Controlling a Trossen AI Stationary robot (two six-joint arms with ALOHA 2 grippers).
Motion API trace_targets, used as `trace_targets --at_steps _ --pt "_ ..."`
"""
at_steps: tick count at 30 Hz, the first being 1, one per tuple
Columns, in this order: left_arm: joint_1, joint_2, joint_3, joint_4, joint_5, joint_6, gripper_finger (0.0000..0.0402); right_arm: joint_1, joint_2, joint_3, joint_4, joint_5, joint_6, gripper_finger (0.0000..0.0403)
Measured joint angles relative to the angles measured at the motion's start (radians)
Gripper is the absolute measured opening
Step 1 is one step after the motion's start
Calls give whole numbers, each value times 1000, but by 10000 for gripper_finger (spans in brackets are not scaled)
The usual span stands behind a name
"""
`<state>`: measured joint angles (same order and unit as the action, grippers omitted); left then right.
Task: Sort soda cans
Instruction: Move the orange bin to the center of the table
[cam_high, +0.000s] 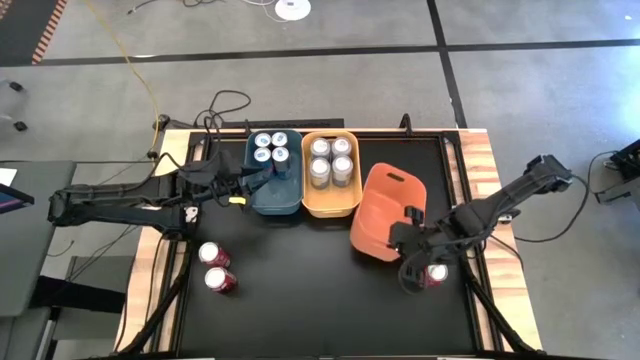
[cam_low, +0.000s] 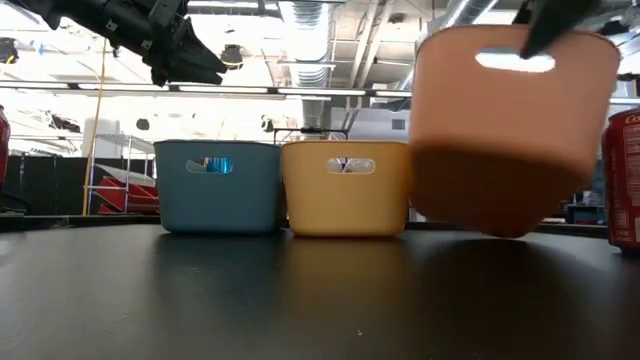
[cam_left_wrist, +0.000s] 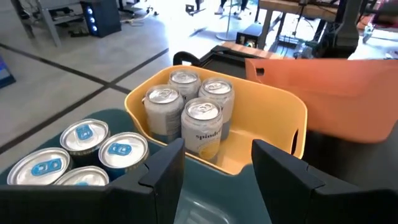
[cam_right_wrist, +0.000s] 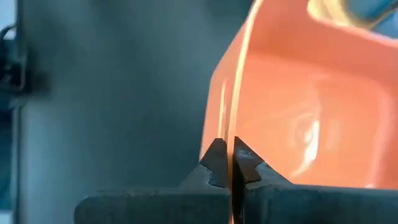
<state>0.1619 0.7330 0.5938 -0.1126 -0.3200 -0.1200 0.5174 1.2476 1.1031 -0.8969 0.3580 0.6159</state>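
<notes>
High view: teal bin (cam_high: 275, 190) holds four blue cans (cam_high: 271, 147), yellow bin (cam_high: 331, 190) just beside it holds four silver cans (cam_high: 331, 160). Orange bin (cam_high: 385, 215) sits tilted, right of the yellow one. Two red cans (cam_high: 215, 267) stand on the black table (cam_high: 320, 300) front-left, one more red can (cam_high: 437, 272) by the right gripper (cam_high: 412, 216). Left gripper (cam_high: 268, 176) is over the teal bin.

Low view: orange bin (cam_low: 515, 130) is tipped, looks lifted off the table; teal (cam_low: 218, 187) and yellow (cam_low: 345, 187) bins stand flat side by side. Red can (cam_low: 624, 180) at right edge.

Left wrist view: left gripper (cam_left_wrist: 217, 165) fingers spread, holding nothing, over the teal bin's free end, blue cans (cam_left_wrist: 84, 152) alongside, silver cans (cam_left_wrist: 186, 112) beyond.

Right wrist view: right gripper (cam_right_wrist: 231, 158) pressed together, pinching the orange bin's (cam_right_wrist: 298, 118) rim
</notes>
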Motion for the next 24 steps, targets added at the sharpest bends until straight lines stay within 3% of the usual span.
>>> trace_targets --at_steps 10,15,19,24 --pt "0 0 0 -9 0 7 183 56 0 159 -54 149 -123 0" --pt "-2 0 0 -10 0 26 183 119 4 183 31 186 -404 0" --pt "-27 0 0 -10 0 51 183 153 36 184 168 115 -604 0" --pt "-81 0 0 -27 0 64 183 149 111 184 260 -85 -676 0"
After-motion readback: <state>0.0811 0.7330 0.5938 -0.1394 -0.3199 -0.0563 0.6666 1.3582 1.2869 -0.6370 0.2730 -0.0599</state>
